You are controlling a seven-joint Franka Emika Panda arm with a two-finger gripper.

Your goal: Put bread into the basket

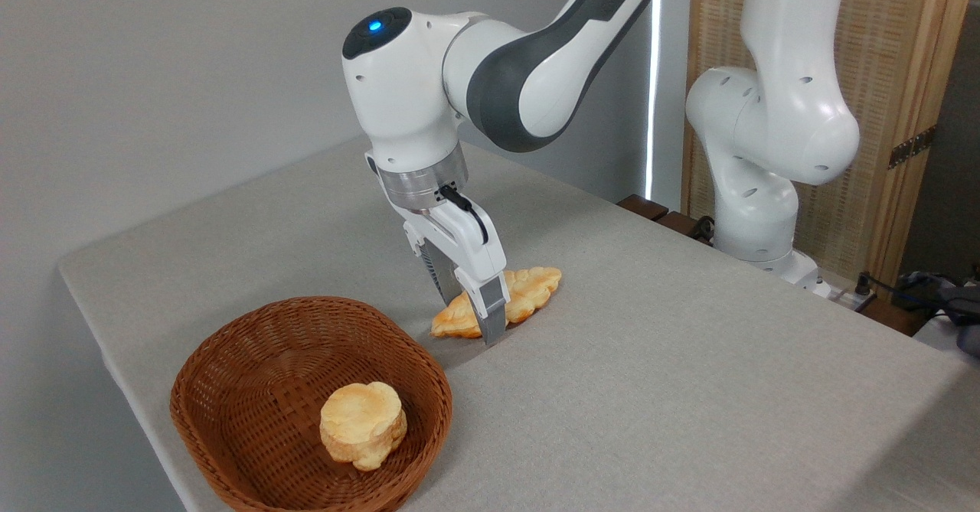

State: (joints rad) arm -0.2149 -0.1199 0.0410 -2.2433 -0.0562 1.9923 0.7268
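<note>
1. Bread [528,291] lies flat on the table [689,389], just right of and behind the basket [230,389], not touching it
2. Gripper [473,317] straddles the loaf's middle, fingers spread, one on each side, tips down near the cloth; whether the fingers touch the loaf, I cannot tell
3. Basket holds a round bun [362,424] in its right half
4. Arm's base [766,183] stands at the table's far right edge, well apart from the loaf
</note>
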